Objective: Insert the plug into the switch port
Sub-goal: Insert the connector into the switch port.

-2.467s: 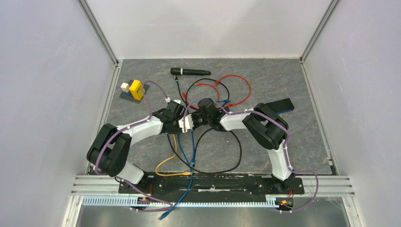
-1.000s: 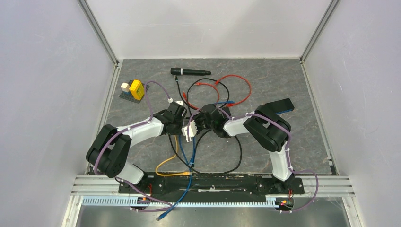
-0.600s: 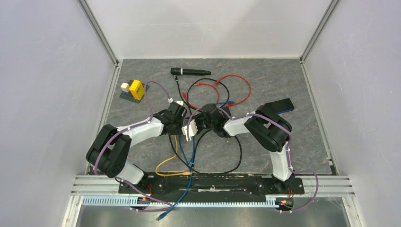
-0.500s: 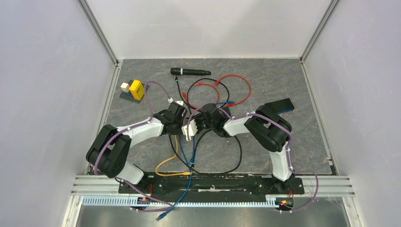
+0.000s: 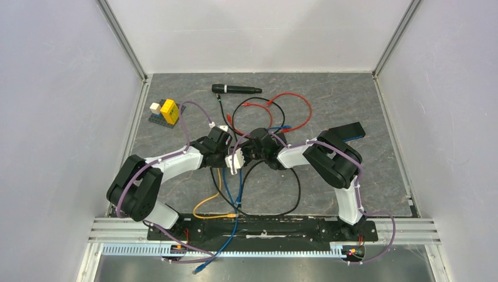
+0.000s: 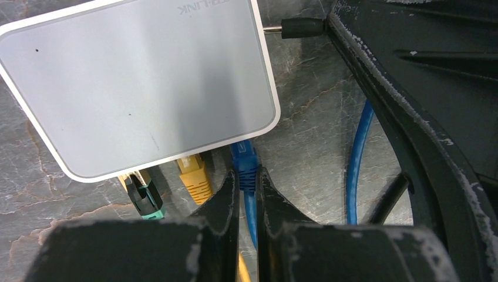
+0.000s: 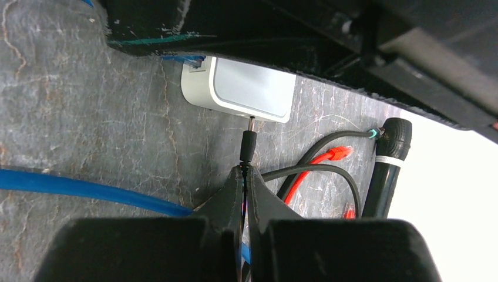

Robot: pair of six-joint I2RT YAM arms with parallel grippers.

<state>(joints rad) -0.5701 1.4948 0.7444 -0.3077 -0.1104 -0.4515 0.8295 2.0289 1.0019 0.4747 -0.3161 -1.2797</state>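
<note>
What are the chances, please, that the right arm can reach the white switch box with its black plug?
Probably yes: the right claw, shut on the black plug, has its metal tip at the edge of the switch box, nothing between. The left claw grips the blue cable on another side, clear of it.

Left wrist view, only one print legible: grey capitals "-LINK" [image 6: 202, 8] on top face of pale switch box [image 6: 135, 88]. Lettering sits hard against upper frame edge, upside down to this camera, start of word cut off. Top view: box too small, nothing readable. Right wrist view: no lettering can be made out.
</note>
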